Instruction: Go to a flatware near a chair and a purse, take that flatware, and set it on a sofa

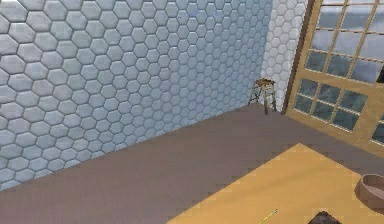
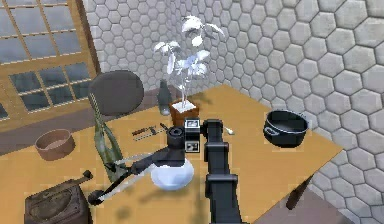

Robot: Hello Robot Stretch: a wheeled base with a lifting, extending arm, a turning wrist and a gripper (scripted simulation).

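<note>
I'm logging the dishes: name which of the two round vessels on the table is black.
The pot at the arm side view's right; the bowl at its left is brown.

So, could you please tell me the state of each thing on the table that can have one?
Potted plant: upright.
Dark bottle: upright.
Black pot: upright, lidless.
Brown bowl: right way up.
Pale vase: upright.
Jaws: cannot tell whether they hold anything.

forward view down toward far hexagon wall (image 1: 110,80) — arm side view close over shared table (image 2: 250,112)
</note>
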